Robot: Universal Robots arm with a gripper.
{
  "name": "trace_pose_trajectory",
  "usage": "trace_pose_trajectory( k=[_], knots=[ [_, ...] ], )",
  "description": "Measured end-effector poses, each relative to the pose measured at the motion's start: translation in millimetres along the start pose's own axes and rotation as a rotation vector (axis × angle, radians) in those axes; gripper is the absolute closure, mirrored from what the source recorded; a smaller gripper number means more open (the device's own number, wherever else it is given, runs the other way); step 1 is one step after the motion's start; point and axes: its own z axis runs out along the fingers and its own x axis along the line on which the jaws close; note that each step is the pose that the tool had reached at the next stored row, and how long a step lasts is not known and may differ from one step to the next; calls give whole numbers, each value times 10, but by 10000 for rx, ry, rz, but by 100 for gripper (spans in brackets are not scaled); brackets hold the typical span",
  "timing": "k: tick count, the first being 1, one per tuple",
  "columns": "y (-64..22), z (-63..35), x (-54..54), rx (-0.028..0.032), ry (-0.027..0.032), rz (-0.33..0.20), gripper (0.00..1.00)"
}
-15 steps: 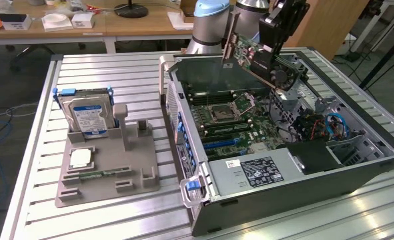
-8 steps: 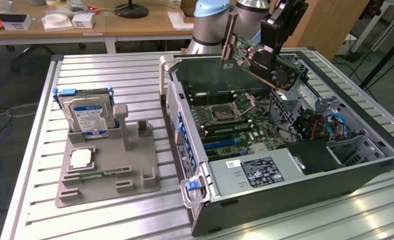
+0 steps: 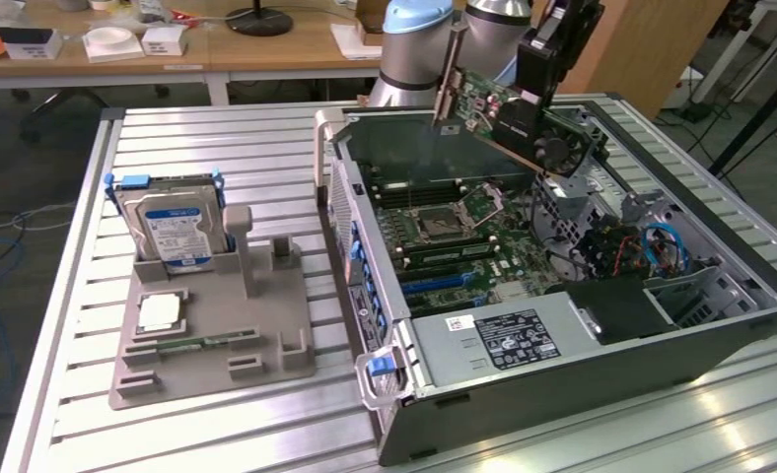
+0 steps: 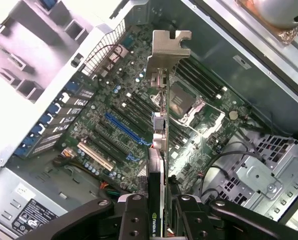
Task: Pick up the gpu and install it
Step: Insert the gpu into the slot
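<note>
The gpu (image 3: 501,113) is a green card with a black round fan and a silver end bracket. It hangs tilted in the air above the far side of the open computer case (image 3: 560,394). My gripper (image 3: 544,94) is shut on the card's upper edge. In the wrist view the gpu (image 4: 160,125) shows edge-on, its silver bracket pointing away from the gripper (image 4: 159,220), whose black fingers (image 4: 133,220) press on both faces. Below the card lies the motherboard (image 4: 113,115) with its blue slot (image 4: 126,127) and black slots, and the card stands apart from them.
A grey holder (image 3: 277,360) on the slatted table at the exterior view's left carries a silver hard drive (image 3: 172,227), a narrow memory stick (image 3: 204,343) and a small square chip (image 3: 161,312). Inside the case sit a power supply (image 3: 521,335), a drive cage and cables (image 3: 659,246).
</note>
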Motion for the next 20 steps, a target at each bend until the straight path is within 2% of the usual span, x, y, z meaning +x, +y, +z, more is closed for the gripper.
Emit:
trace_pose_trajectory(
  k=[20],
  knots=[
    [0, 1, 0, -62, 20, -1391, 74]
  ],
)
